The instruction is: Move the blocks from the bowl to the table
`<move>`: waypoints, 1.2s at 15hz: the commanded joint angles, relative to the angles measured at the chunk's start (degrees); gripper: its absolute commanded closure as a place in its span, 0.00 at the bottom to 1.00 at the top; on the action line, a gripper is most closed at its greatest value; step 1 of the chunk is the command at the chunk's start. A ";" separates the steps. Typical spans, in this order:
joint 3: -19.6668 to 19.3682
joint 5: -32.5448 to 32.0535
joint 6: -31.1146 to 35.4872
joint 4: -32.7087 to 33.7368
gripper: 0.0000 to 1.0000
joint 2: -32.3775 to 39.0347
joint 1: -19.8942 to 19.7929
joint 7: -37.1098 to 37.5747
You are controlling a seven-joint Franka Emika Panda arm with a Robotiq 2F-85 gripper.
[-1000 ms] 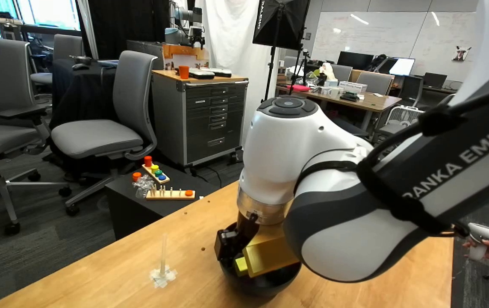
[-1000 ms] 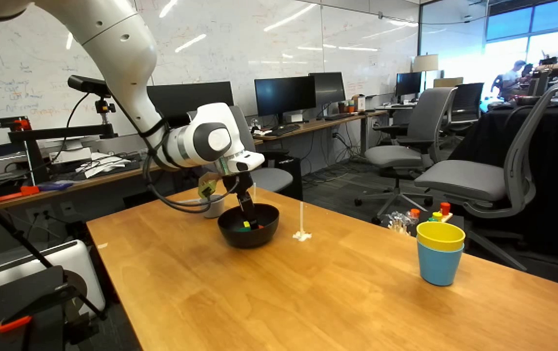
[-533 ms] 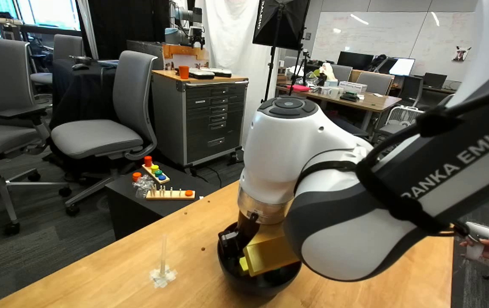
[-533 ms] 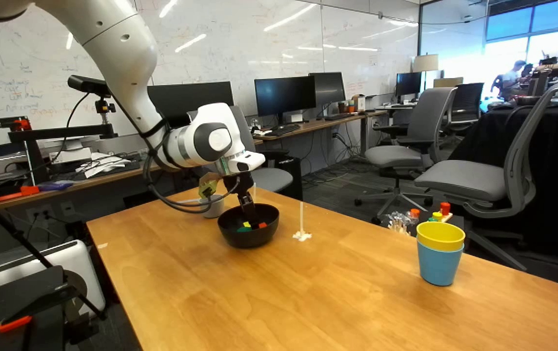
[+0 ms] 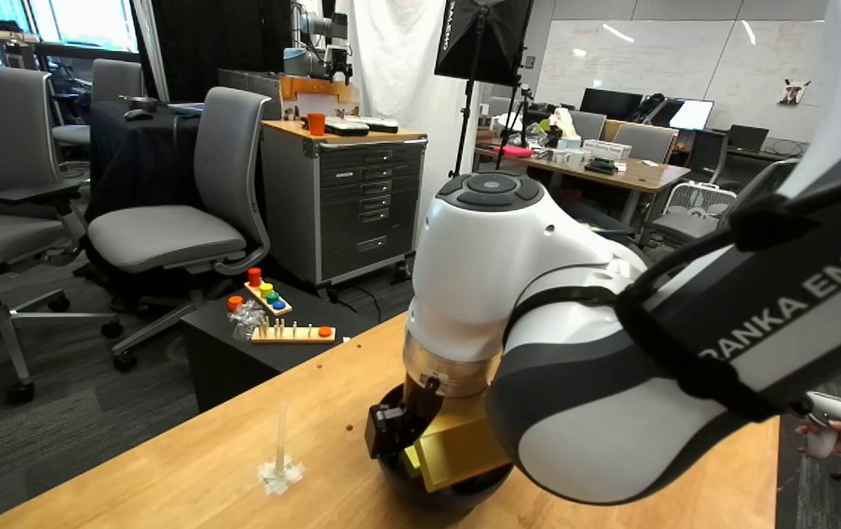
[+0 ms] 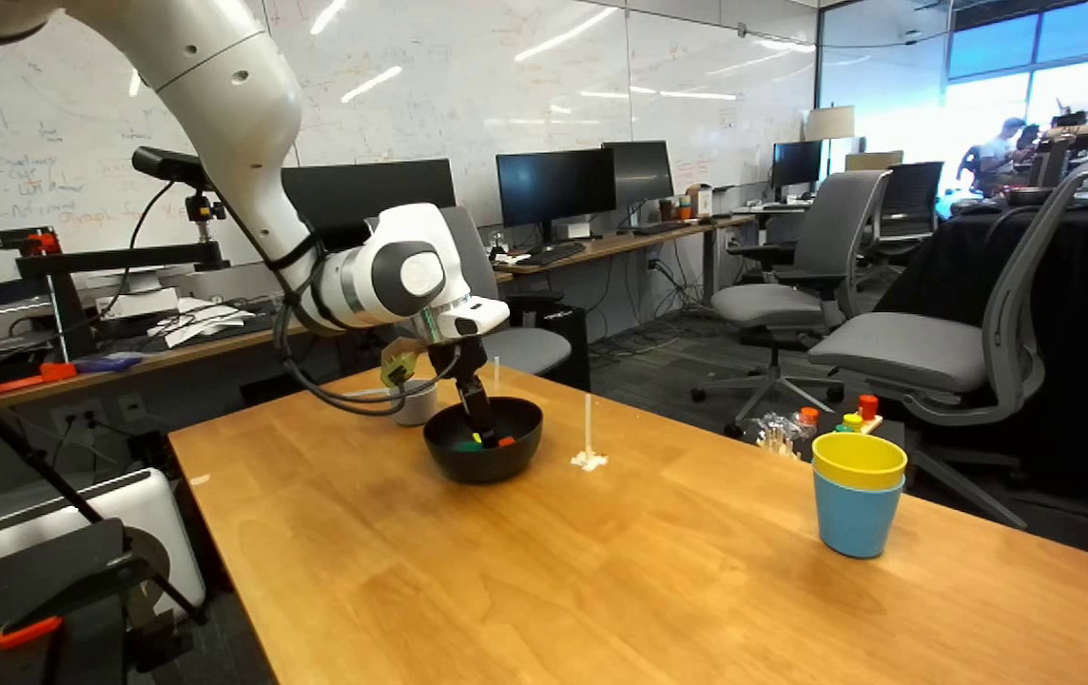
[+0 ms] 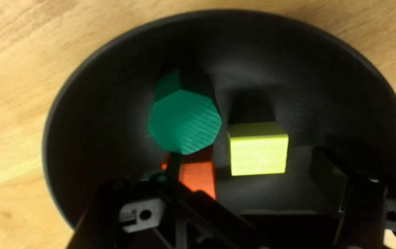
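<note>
My fingers (image 7: 329, 180) stand wide apart inside the round, shallow, black bowl (image 7: 94, 117) and grip nothing. In the wrist view their bases run out at the bottom edge. The finger on that view's right blends into the dark wall; I cannot tell whether it touches.

All three blocks are in the bowl. The small, yellow, cube-like block (image 7: 259, 155) lies between the fingers in this view, clear of both. The small, green, eight-sided block (image 7: 186, 121) is just beside it, its facing side fully exposed. The small, red block (image 7: 198, 174) is the hardest to read: one finger crosses in front of it, leaving a patch and a thin sliver. I cannot confirm whether that finger touches the red or green block, or whether those two touch.

In an exterior view, the bowl rests on the light tan wooden table (image 6: 544, 590), and its near wall and the fingers reduce the blocks to small colour patches. In an exterior view, the gold-coloured, box-shaped housing (image 5: 461, 455) and the white-and-black robot arm (image 5: 479, 272) cover most of the bowl's interior, and the fingers' tips are hidden. Both exterior views cut off the table and the arm.

Near the bowl, a pale grey cup (image 6: 422, 407) is partly covered. Well apart, a yellow cup (image 6: 860, 455) sits inside a blue cup (image 6: 856, 521), upright on the table.
</note>
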 commanded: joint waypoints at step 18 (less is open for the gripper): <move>-0.78 1.07 -0.59 -0.60 0.85 -0.16 1.15 0.62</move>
